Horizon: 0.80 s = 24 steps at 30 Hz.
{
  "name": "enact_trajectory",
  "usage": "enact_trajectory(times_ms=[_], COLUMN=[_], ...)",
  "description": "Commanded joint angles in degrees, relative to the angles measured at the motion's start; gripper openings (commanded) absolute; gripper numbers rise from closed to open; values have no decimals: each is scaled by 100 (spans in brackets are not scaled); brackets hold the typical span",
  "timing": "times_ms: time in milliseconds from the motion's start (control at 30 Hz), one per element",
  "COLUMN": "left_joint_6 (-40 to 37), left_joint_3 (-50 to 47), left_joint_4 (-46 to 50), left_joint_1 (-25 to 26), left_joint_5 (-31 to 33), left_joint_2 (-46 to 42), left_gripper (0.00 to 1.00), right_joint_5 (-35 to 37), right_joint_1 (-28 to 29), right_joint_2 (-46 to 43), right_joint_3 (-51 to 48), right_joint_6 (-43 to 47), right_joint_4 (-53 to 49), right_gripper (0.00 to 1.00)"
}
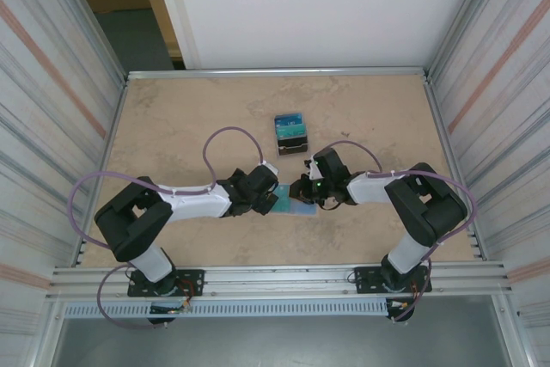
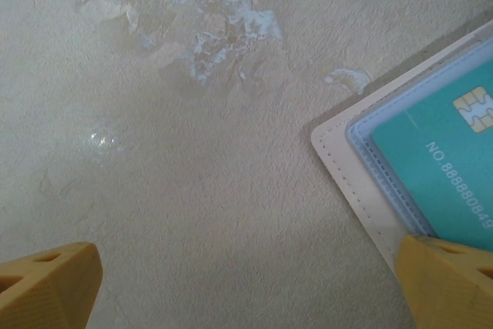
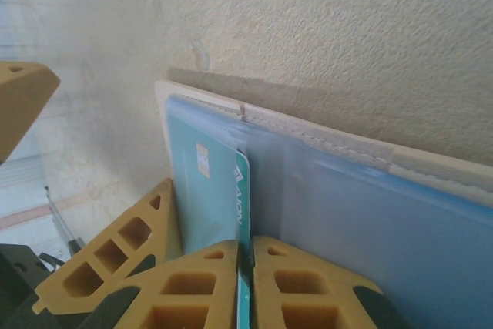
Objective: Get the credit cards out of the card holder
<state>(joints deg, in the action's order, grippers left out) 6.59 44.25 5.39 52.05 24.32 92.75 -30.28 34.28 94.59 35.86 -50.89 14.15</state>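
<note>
The card holder [image 1: 297,208] lies open on the table between my two grippers, a cream cover [image 3: 308,132] with clear blue sleeves. My right gripper [image 3: 246,248] is shut on the edge of a teal credit card [image 3: 242,190] that stands part way out of a sleeve. A second teal card [image 2: 447,159] with a chip sits inside a sleeve. My left gripper [image 2: 246,287] is open, and its right finger [image 2: 451,287] is at the holder's side edge. From above, the left gripper [image 1: 271,198] and right gripper [image 1: 302,188] face each other over the holder.
A small box of teal and dark cards [image 1: 290,132] stands on the table behind the grippers. Metal rails [image 1: 275,71] and striped walls close the table on the left and right. The left gripper's other finger [image 3: 23,98] hangs off the holder's side.
</note>
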Motion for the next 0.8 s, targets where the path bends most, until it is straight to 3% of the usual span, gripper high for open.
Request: enact_trajectory(times_ms=[0, 300, 767], left_joint_6=[-61, -61, -151], left_joint_3=[71, 85, 146], left_joint_4=[157, 217, 259], left_joint_1=[20, 11, 12], left_joint_5=[79, 99, 158], left_joint_2=[76, 77, 169], left_gripper=[99, 99, 99], right_joint_5=[-386, -368, -381], right_joint_1=[-30, -112, -376], right_joint_2=[-96, -53, -170], right_joint_3=[-152, -273, -386], right_joint_6=[-190, -237, -62], right_joint_4=[524, 658, 435], right_gripper=[9, 4, 10])
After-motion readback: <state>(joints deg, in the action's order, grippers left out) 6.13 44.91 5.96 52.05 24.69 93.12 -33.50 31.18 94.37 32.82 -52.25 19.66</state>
